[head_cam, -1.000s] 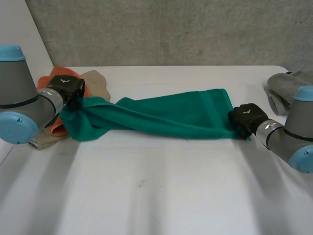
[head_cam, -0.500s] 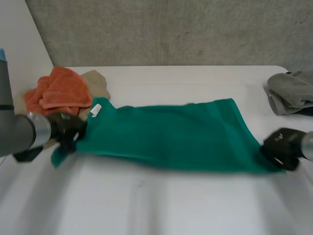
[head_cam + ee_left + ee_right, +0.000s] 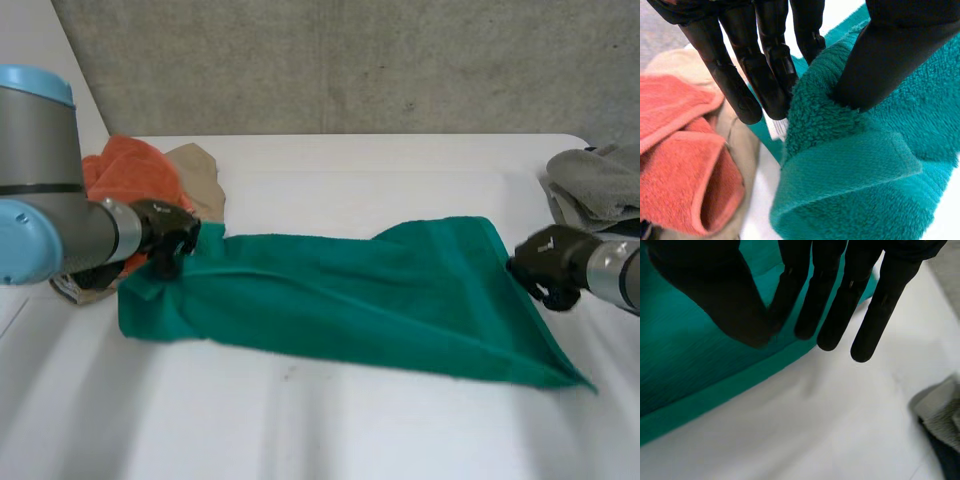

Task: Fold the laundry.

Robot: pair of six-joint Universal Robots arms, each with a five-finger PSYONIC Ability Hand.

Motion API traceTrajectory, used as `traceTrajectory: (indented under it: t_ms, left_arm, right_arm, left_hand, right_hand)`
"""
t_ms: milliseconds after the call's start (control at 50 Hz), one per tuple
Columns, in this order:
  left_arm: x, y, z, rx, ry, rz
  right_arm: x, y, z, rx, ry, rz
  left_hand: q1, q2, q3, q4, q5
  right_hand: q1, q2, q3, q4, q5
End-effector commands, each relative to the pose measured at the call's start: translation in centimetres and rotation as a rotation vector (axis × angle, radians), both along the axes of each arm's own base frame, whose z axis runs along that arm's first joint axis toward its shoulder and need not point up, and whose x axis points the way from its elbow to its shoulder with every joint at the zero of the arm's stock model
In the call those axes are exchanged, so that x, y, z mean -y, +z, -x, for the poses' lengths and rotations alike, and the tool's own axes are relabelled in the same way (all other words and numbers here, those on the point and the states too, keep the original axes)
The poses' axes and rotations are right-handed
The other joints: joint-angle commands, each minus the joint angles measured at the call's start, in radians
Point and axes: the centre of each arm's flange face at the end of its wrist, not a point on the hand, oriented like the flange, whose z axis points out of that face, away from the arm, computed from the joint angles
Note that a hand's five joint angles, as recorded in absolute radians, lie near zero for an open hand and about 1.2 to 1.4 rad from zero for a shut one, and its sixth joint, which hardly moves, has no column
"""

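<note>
Green towel point(image 3: 340, 300) lies rumpled across the middle of the white table point(image 3: 300, 430), stretching from nine o'clock to three. The left hand point(image 3: 168, 238) has its nine-o'clock corner pinched tight. The right hand point(image 3: 545, 265) sits at the three-o'clock edge; whether it grips the towel, I can't tell. An orange cloth point(image 3: 130, 165) lies at ten o'clock.

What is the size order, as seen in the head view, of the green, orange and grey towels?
Largest: green towel, by far.
Then orange towel and grey towel: they look alike and each is partly hidden, so no ranking.
</note>
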Motion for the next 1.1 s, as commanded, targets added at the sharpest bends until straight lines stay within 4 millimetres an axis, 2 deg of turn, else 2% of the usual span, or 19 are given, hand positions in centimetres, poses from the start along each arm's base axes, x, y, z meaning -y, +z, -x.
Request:
traceTrajectory:
  t_ms: [20, 120, 200, 320, 520, 600, 660, 680, 760, 820, 840, 860, 900, 920, 980, 1000, 1060, 1080, 1100]
  left_arm:
    - [1.6, 0.1, 0.3, -0.059, 0.085, -0.031]
    - [1.5, 0.0, 0.3, -0.049, 0.094, -0.052]
    - [1.7, -0.2, 0.2, -0.044, 0.1, -0.047]
    - [1.7, -0.4, 0.1, -0.044, 0.107, -0.052]
    - [1.2, -0.6, 0.1, -0.042, 0.103, -0.072]
    - [1.2, -0.7, 0.0, -0.039, 0.102, -0.073]
    - [1.3, -0.8, 0.0, -0.043, 0.101, -0.068]
    - [1.4, -0.8, 0.0, -0.045, 0.102, -0.065]
    - [2.2, -0.6, 0.3, -0.07, 0.087, -0.022]
    - [3.7, 1.1, 1.1, -0.131, 0.055, 0.098]
    - [4.2, 2.0, 1.3, -0.151, 0.046, 0.146]
    - [5.1, 4.1, 1.9, -0.199, 0.025, 0.259]
    - [6.0, 6.6, 2.4, -0.258, 0.003, 0.382]
    - [6.6, 9.7, 2.7, -0.333, -0.017, 0.515]
    - [7.1, 14.5, 2.9, -0.457, -0.038, 0.713]
    - [7.2, 17.4, 2.8, -0.542, -0.043, 0.84]
    - [6.9, 21.0, 2.5, -0.668, -0.049, 0.973]
    - [6.7, 22.7, 2.4, -0.745, -0.055, 1.037]
    - [6.6, 23.2, 2.4, -0.777, -0.058, 1.061]
  right_arm:
    - [0.5, 2.0, -0.6, 0.147, -0.092, 0.009]
    - [-0.2, 3.5, -0.6, 0.223, -0.152, -0.027]
    - [-1.3, 3.5, -0.8, 0.247, -0.188, -0.105]
    - [-3.2, 2.0, -0.6, 0.176, -0.214, -0.216]
    - [-2.6, -0.9, -0.2, 0.078, -0.225, -0.169]
    - [-2.2, -1.8, -0.4, 0.063, -0.231, -0.155]
    - [-2.1, -2.4, -1.0, 0.056, -0.22, -0.159]
    - [-2.0, -2.6, -1.1, 0.054, -0.217, -0.162]
    - [-0.5, -1.9, -2.1, 0.075, -0.199, -0.106]
    - [2.9, 1.6, -3.0, 0.15, -0.193, 0.091]
    - [4.9, 4.3, -3.4, 0.208, -0.197, 0.236]
    - [5.8, 5.8, -3.7, 0.245, -0.198, 0.309]
    - [7.4, 8.9, -4.0, 0.327, -0.196, 0.463]
    - [8.8, 12.0, -4.3, 0.418, -0.19, 0.622]
    - [10.0, 16.1, -4.5, 0.564, -0.171, 0.831]
    - [10.3, 18.7, -4.4, 0.675, -0.156, 0.959]
    - [9.9, 22.1, -4.1, 0.811, -0.131, 1.113]
    - [9.4, 23.8, -3.9, 0.892, -0.113, 1.197]
    - [9.2, 24.3, -3.9, 0.925, -0.108, 1.229]
  left_hand:
    - [0.235, 0.198, 0.204, 0.195, 0.238]
    - [0.235, 0.198, 0.204, 0.195, 0.238]
    - [0.235, 0.198, 0.204, 0.195, 0.238]
    - [0.235, 0.198, 0.204, 0.195, 0.238]
    - [0.235, 0.198, 0.204, 0.195, 0.238]
    - [0.235, 0.198, 0.204, 0.195, 0.238]
    - [0.235, 0.198, 0.204, 0.195, 0.238]
    - [0.235, 0.198, 0.204, 0.195, 0.238]
    - [0.235, 0.198, 0.204, 0.195, 0.238]
    - [0.235, 0.198, 0.204, 0.195, 0.238]
    - [0.235, 0.198, 0.204, 0.195, 0.238]
    - [0.235, 0.198, 0.204, 0.195, 0.238]
    - [0.235, 0.198, 0.204, 0.195, 0.238]
    - [0.235, 0.198, 0.204, 0.195, 0.238]
    - [0.235, 0.198, 0.204, 0.195, 0.238]
    - [0.235, 0.198, 0.204, 0.195, 0.238]
    - [0.235, 0.198, 0.204, 0.195, 0.238]
    - [0.235, 0.198, 0.204, 0.195, 0.238]
    - [0.235, 0.198, 0.204, 0.195, 0.238]
  right_hand:
    - [-0.382, -0.382, -0.388, -0.391, -0.39]
    - [-0.615, -0.615, -0.62, -0.624, -0.623]
    - [-0.63, -0.63, -0.635, -0.639, -0.638]
    - [-0.627, -0.627, -0.633, -0.636, -0.635]
    - [-0.572, -0.572, -0.577, -0.58, -0.58]
    - [-0.29, -0.291, -0.296, -0.299, -0.298]
    - [0.158, 0.158, 0.153, 0.149, 0.15]
    - [0.375, 0.375, 0.37, 0.366, 0.367]
    - [0.377, 0.377, 0.372, 0.368, 0.369]
    - [0.377, 0.377, 0.372, 0.368, 0.369]
    - [0.377, 0.377, 0.372, 0.368, 0.369]
    - [0.377, 0.377, 0.372, 0.368, 0.369]
    - [0.377, 0.377, 0.372, 0.368, 0.369]
    - [0.377, 0.377, 0.372, 0.368, 0.369]
    - [0.377, 0.377, 0.372, 0.368, 0.369]
    - [0.377, 0.377, 0.372, 0.368, 0.369]
    - [0.377, 0.377, 0.372, 0.368, 0.369]
    - [0.377, 0.377, 0.372, 0.368, 0.369]
    - [0.377, 0.377, 0.372, 0.368, 0.369]
